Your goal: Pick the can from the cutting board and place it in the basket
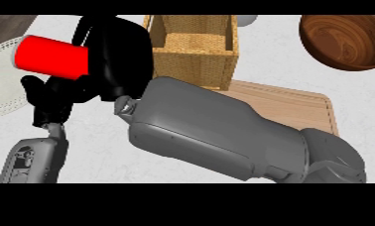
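The red can [53,56] lies sideways in the air at the upper left, left of the woven basket [194,46]. My right hand [121,56] is curled round the can's right end, and its grey forearm crosses the view from the lower right. The wooden cutting board [296,106] lies at the right, partly hidden under that forearm, with nothing showing on its visible part. My left hand [47,98] rests at the lower left, just below the can, with relaxed fingers and nothing in it.
A dark wooden bowl [343,41] stands at the upper right. A white plate [9,88] shows at the left edge, beneath the can. A grey object [246,19] peeks out behind the basket's far right corner.
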`<state>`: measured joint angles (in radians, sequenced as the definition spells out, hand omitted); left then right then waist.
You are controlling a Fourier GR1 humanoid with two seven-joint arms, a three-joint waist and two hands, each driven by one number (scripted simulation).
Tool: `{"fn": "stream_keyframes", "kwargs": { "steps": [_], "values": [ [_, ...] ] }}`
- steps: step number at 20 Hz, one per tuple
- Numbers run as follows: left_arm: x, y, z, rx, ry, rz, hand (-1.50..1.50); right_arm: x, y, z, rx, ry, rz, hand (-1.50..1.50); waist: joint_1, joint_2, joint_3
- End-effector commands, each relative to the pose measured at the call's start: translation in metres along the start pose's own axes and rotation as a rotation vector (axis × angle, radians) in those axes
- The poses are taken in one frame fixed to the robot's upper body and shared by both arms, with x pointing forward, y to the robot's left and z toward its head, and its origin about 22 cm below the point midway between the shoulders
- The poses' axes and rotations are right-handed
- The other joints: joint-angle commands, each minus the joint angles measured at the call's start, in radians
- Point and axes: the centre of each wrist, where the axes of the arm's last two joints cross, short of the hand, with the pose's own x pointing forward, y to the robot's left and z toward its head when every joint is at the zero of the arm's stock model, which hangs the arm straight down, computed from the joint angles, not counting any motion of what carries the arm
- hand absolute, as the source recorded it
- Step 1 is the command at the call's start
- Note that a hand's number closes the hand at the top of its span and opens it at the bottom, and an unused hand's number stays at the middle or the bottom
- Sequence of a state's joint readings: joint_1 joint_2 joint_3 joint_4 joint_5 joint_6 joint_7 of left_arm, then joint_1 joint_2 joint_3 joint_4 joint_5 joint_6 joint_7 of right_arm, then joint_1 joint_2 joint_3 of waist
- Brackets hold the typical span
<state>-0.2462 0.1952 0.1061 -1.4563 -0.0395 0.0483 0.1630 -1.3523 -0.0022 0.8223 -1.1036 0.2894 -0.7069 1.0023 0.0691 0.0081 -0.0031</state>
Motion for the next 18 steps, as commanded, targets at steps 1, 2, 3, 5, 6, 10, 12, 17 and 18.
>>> {"fn": "stream_keyframes", "kwargs": {
  "steps": [1, 2, 3, 5, 6, 10, 12, 17, 18],
  "values": [
    [-0.007, -0.009, -0.007, 0.000, 0.008, 0.015, 0.00, -0.014, 0.003, -0.023, -0.001, 0.065, 0.004, 1.50, -0.012, 0.007, 0.000],
    [0.007, -0.004, 0.003, -0.015, -0.020, 0.010, 0.00, -0.017, 0.009, -0.020, -0.013, 0.097, 0.012, 1.50, 0.001, 0.001, 0.001],
    [-0.006, -0.005, -0.003, 0.000, -0.010, 0.001, 0.00, -0.025, 0.012, -0.025, -0.028, 0.097, 0.037, 1.50, -0.002, 0.006, 0.000],
    [-0.004, -0.012, -0.003, -0.002, -0.008, 0.015, 0.00, -0.035, 0.011, -0.035, -0.012, 0.117, 0.051, 1.50, -0.004, 0.006, 0.001],
    [0.005, -0.008, -0.008, -0.003, -0.024, 0.002, 0.00, -0.042, 0.009, -0.043, -0.030, 0.110, 0.047, 1.50, 0.006, 0.011, 0.000],
    [0.007, -0.009, 0.000, 0.004, -0.017, 0.003, 0.00, -0.065, 0.011, -0.047, -0.009, 0.116, 0.013, 1.50, -0.007, 0.005, 0.002],
    [0.000, -0.004, -0.001, 0.009, 0.015, 0.011, 0.00, -0.055, 0.001, -0.059, 0.048, 0.135, 0.008, 1.50, -0.021, 0.002, 0.002],
    [-0.008, 0.023, 0.005, 0.038, 0.015, 0.004, 0.00, -0.078, -0.006, -0.068, 0.055, 0.114, -0.072, 1.50, -0.033, 0.001, 0.002],
    [-0.003, -0.009, 0.003, 0.023, -0.002, 0.016, 0.00, -0.067, -0.006, -0.071, 0.037, 0.116, -0.062, 1.50, -0.018, 0.003, 0.002]
  ]
}}
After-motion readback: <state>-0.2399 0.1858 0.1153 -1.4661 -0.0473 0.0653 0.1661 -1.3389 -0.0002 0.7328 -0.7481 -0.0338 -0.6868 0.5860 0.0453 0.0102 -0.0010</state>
